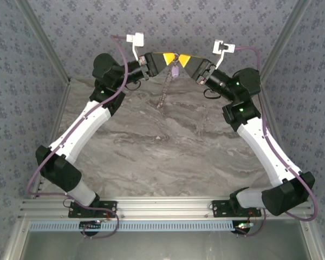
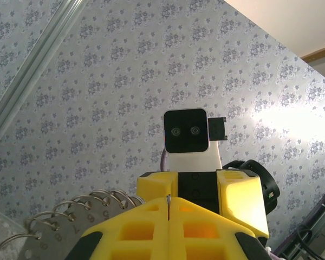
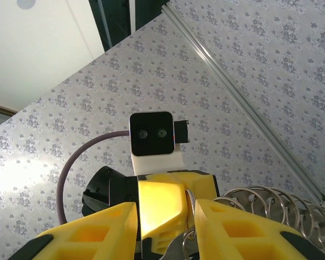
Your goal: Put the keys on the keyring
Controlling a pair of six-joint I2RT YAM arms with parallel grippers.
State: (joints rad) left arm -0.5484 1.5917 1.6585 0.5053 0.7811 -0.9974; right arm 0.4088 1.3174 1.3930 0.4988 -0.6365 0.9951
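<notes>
- Top external view: the left hand [image 1: 167, 57] and right hand [image 1: 184, 58] meet tip to tip at the upper centre, raised above the desk [image 1: 151, 151]. The lilac key [image 1: 175, 70] hangs just below that meeting point.
- In the left wrist view, the left hand's yellow fingers [image 2: 216, 227] are pressed together on a thin wire of the keyring [image 2: 70, 222], whose silvery fringe fans out at lower left.
- In the right wrist view, the right hand's fingers [image 3: 97, 233] stand apart, and nothing looks clamped between them.
- Risk: only the left hand's pinch on the ring holds the key. A nudge from either hand could knock it down to the desk.
- Risk: the ring could twist in the pinch, closing its gap to the key.
- The dangling fringe [image 1: 163, 95] crowds the approach from below, and the patterned wall [image 1: 179, 21] is close behind.
</notes>
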